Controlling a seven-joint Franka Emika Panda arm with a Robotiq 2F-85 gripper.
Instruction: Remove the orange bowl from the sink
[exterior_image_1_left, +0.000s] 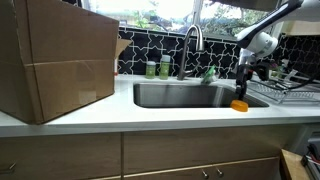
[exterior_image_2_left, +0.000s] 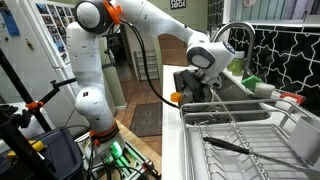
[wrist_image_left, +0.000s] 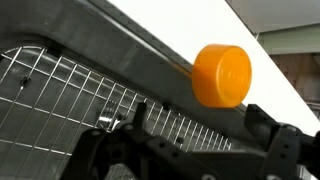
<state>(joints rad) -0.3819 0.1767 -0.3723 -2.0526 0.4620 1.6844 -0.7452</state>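
1. Orange bowl (wrist_image_left: 222, 75) is sitting upside down on the pale countertop (wrist_image_left: 270, 30), right against the steel rim of the sink (wrist_image_left: 120, 45) and outside the basin, as far as we are making out in the wrist view.
2. In an exterior view we are seeing the same bowl (exterior_image_1_left: 239, 105) at the sink's front corner, on the side nearest the dish rack (exterior_image_1_left: 288, 93).
3. Gripper (wrist_image_left: 195, 130) is hanging just above the bowl, and we are seeing its two dark fingers (wrist_image_left: 105, 150) spread wide apart with nothing between them, so it is released and not touching the bowl.
4. A wire grid (wrist_image_left: 60, 95) is lying on the basin floor, filling the lower part of the wrist view beneath the fingers.
5. Behind the basin we are seeing the curved faucet (exterior_image_1_left: 192, 40) standing, with two green bottles (exterior_image_1_left: 152, 68) just beside it against the tiled wall.
6. A large cardboard box (exterior_image_1_left: 55, 60) is resting on the counter at the far end of the sink, well apart from the bowl.
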